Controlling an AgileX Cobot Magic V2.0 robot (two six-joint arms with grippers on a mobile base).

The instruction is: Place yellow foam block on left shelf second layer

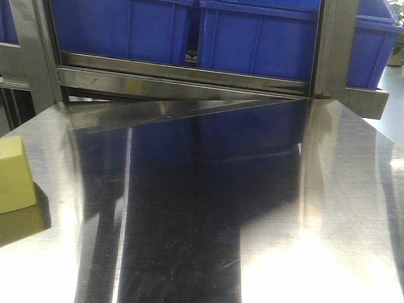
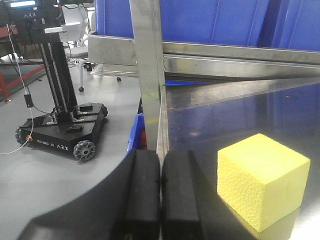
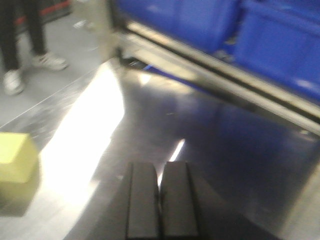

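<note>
A brushed steel surface (image 1: 189, 221) stretches out in front of the shelf (image 1: 189, 79), meeting the shelf's lowest rail and mirroring the blue above it. Inside the shelf, just over that rail, stand large blue bins (image 1: 120, 28) side by side. In the left wrist view a black wheeled base (image 2: 65, 127) with a tall mast stands on the floor beyond the shelf's upright post, outside the frame. In the blurred right wrist view, a person's legs and pale shoes (image 3: 47, 61) show on the floor past the shelf's end.

The yellow foam block (image 1: 14, 177) rests on the surface in front of the shelf, well apart from its rail and out toward the post end. It sits flat with its reflection under it, and nothing touches it.

The left claw (image 2: 161, 170) hangs in front of the shelf post with its two black pads pressed together on nothing. The block (image 2: 262, 180) lies just beside it, on the side away from the post. The right claw (image 3: 160, 185) faces the shelf rail over bare steel, pads likewise together and empty, with the block (image 3: 15, 157) well off to its side.
</note>
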